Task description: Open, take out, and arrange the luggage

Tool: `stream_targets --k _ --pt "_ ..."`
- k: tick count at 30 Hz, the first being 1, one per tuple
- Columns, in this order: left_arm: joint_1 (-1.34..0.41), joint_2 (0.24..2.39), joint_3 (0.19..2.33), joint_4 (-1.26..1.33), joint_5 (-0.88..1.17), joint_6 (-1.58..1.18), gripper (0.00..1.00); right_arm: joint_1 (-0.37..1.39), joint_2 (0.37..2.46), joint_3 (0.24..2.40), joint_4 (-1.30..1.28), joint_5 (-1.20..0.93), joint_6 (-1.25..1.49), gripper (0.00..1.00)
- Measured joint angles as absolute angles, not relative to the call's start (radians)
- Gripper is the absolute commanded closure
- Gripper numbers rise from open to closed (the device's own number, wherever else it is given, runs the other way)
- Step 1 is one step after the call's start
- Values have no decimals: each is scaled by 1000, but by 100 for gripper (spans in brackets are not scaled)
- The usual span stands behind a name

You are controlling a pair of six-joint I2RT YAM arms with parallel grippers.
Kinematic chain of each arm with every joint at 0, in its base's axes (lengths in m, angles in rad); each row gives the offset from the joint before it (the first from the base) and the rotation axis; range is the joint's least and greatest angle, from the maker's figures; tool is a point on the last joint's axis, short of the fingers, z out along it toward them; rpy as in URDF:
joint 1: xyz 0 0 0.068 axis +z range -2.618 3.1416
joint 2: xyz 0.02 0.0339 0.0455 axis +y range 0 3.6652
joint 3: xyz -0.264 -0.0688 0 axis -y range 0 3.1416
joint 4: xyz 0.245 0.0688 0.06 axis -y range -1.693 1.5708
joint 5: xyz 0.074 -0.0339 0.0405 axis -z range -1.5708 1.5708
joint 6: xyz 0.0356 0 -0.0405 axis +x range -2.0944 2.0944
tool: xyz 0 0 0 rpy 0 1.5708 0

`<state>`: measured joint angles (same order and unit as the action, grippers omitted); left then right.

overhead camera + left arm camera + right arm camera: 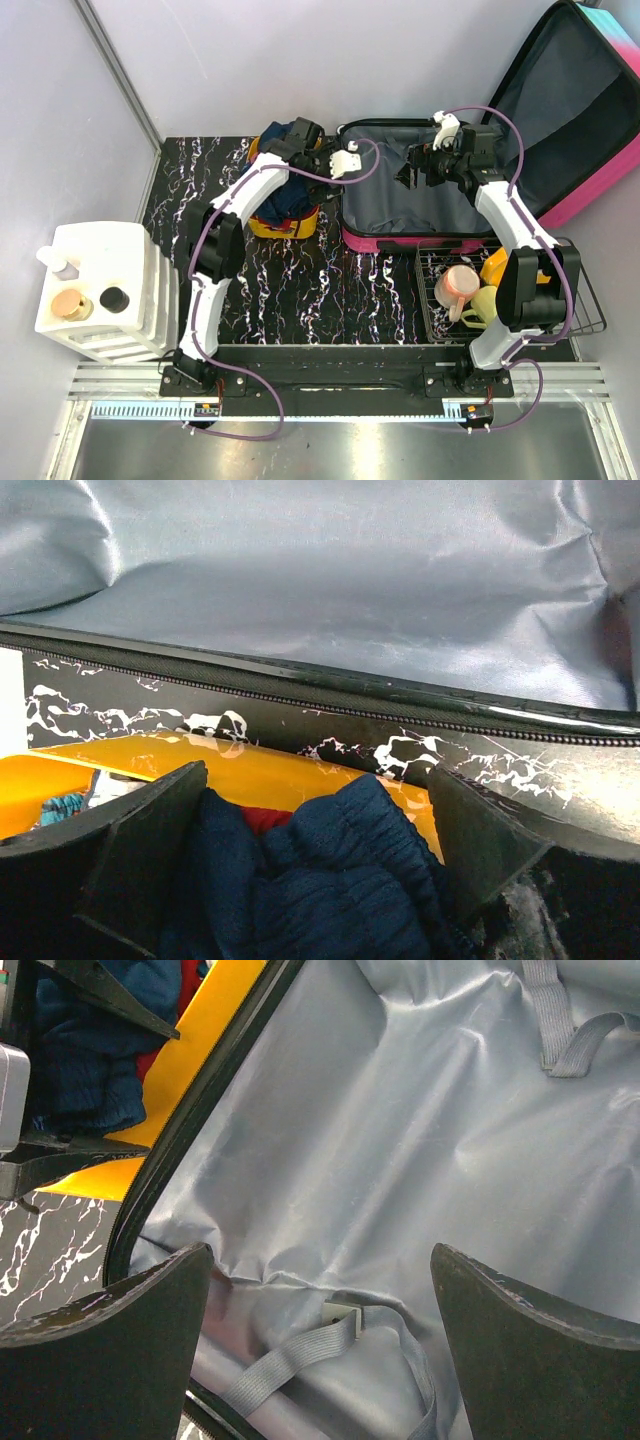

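Observation:
The luggage (400,205) lies open on the table. Its grey lining (400,1140) is bare, and its pink lid (580,110) leans up at the back right. My right gripper (412,172) hovers open over the lining (350,590), above a grey strap (290,1360); nothing is between the fingers of this gripper (320,1300). To the left of the luggage, my left gripper (312,165) is low over the orange bin (285,215). There this gripper (320,820) stands open, with a navy knit garment (340,880) bunched between its fingers in the bin (250,770).
A wire basket (590,300) at the right front holds a pink cup (458,285) and a yellow cup (483,305). A white drawer unit (100,290) with bottles on top stands at the left. Grey walls close in the back and left.

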<state>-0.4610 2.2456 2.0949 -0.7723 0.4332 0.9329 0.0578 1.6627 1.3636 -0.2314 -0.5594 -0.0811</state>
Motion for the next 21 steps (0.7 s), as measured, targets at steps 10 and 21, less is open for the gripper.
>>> stream_targets --k 10,21 --pt "-416 2249 2094 -773 421 957 6 47 1662 1364 -253 -559 -93 0" --pt "-158 2170 1994 -865 387 1138 6 46 1663 1383 -253 -561 -79 0"
